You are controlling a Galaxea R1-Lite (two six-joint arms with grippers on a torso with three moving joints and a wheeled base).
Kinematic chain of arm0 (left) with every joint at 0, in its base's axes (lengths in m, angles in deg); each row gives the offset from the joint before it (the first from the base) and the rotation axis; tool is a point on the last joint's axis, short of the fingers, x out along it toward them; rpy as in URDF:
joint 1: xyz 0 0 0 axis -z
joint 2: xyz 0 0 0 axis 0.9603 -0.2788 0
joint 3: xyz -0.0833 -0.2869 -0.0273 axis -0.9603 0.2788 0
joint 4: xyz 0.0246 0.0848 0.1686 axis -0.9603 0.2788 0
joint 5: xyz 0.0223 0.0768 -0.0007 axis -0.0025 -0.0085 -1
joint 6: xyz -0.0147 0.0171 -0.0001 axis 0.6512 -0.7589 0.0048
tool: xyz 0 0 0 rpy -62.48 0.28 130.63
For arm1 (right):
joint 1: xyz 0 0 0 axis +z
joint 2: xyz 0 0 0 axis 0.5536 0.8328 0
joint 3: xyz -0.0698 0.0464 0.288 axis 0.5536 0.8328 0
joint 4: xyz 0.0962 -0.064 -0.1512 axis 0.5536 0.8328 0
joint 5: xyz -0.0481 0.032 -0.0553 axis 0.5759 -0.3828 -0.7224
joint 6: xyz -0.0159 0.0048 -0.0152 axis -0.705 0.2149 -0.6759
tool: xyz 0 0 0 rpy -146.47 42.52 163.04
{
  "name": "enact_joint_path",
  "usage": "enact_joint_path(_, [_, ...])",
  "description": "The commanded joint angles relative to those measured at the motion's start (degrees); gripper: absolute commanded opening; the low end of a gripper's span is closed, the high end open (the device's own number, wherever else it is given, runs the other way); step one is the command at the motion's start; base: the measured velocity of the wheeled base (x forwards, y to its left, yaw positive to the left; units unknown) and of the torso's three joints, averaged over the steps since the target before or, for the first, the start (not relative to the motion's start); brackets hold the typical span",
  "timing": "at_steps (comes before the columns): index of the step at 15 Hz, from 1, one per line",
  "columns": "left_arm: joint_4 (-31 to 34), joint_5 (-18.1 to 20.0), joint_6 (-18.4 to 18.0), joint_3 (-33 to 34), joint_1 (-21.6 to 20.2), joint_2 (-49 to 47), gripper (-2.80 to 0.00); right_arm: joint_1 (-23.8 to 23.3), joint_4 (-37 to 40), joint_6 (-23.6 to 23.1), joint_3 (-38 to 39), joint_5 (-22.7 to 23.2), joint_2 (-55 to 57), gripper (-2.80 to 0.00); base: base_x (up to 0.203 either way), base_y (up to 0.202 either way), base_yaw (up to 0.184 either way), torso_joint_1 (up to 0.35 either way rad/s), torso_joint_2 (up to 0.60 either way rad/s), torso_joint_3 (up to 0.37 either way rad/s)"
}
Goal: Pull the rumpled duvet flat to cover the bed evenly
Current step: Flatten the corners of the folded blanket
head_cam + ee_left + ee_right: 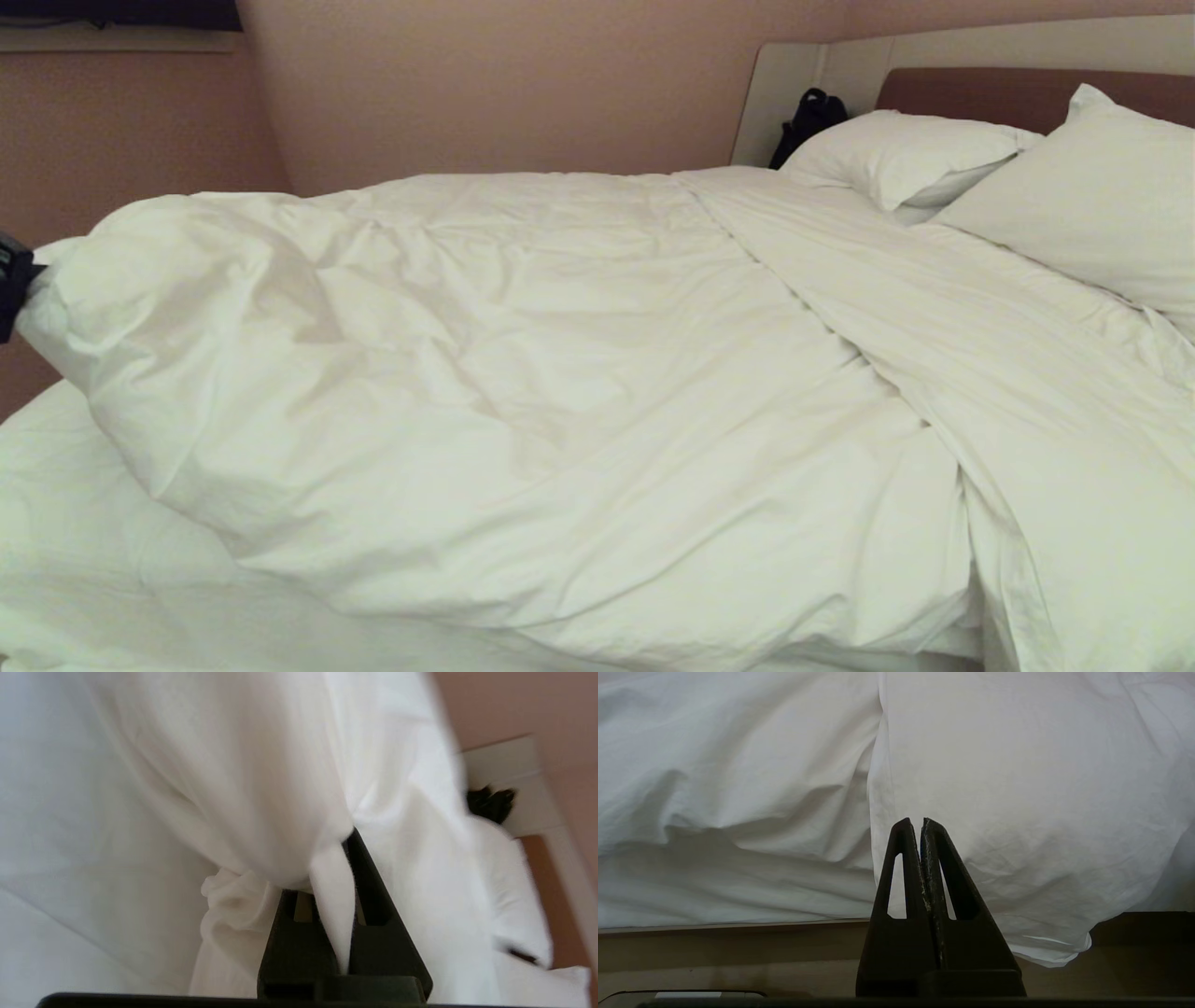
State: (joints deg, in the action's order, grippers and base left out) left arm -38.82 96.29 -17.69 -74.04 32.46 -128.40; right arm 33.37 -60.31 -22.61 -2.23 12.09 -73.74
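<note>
White duvet (523, 373) lies rumpled across the bed (84, 560), bunched toward 9 o'clock in the head view, its top edge folded back along a diagonal seam running from 12 toward 5 o'clock. Bare sheet shows at 7 to 8 o'clock, where the duvet does not reach. Bed base is not visible in the head view; the right wrist view shows a strip of it under the overhanging cloth.

Left pincer (343, 877): closed on a corner of the duvet. In the left wrist view a tongue of white cloth runs down between the two black fingers (373, 896), and more cloth hides one fingertip. In the head view only a dark sliver of it shows at the 9 o'clock edge, cut off by the frame, with the duvet corner drawn up off the sheet to meet it. Left wrist picture is blurred.

Right pincer (921, 823): closed, holding nothing, tips pressed together, hanging low beside the bed edge, apart from the cloth. Not seen in the head view.

Two pillows (901, 154) lean at the headboard (1018, 93), 1 to 3 o'clock; the nearer one is cut off by the frame. A dark object (808, 117) sits at the headboard corner, too small to identify.
</note>
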Motion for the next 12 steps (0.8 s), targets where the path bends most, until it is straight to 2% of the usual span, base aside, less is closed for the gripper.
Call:
enact_joint_path(1, [-0.05,0.24,2.26,0.72,-1.06,7.18,-2.8,-0.02,-0.04,-0.02,0.0,0.02,-0.02,-2.8,0.0,0.0,0.0,0.0,0.0,0.0])
enact_joint_path(5, [-0.04,0.25,4.4,2.21,-3.65,13.32,-2.8,-0.02,-0.04,-0.02,0.0,0.02,-0.02,-2.8,0.0,0.0,0.0,0.0,0.0,0.0])
enact_joint_path(12, [0.87,0.38,5.36,2.48,-9.57,20.08,-2.8,-0.02,-0.04,-0.02,0.0,0.02,-0.02,-2.8,0.0,0.0,0.0,0.0,0.0,0.0])
